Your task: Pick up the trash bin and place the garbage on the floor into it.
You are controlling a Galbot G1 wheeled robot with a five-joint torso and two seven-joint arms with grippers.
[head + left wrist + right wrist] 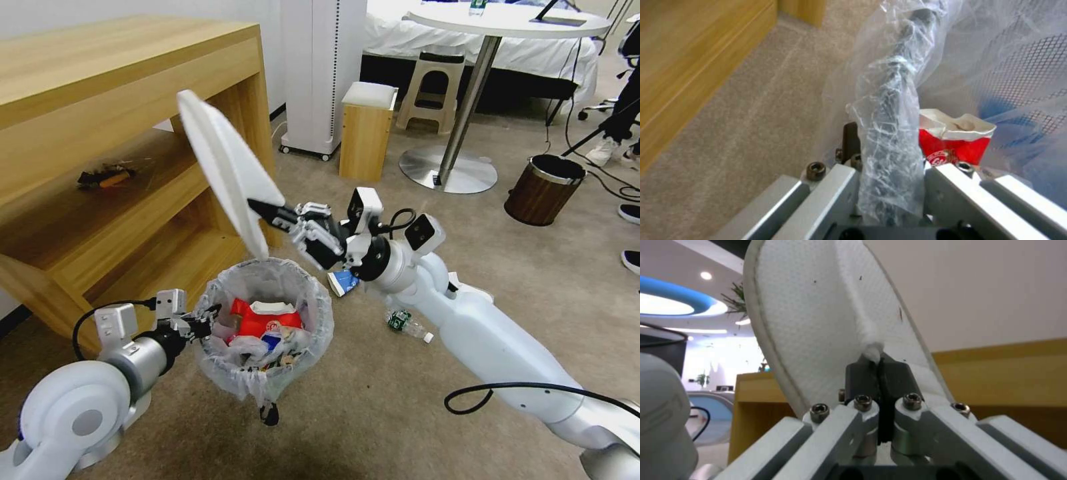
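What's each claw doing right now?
Left claw: closed on the rim of the trash bin, held off the floor.
Right claw: closed on a white slipper above the bin.

At frame centre the right gripper (267, 208) pinches a white slipper (223, 167) above the trash bin (263, 333). The left gripper (208, 319), lower left, clamps the bin's bag-lined rim.

Wooden shelf unit (100, 167), round white table (513, 20), stools on beige carpet (400, 413).
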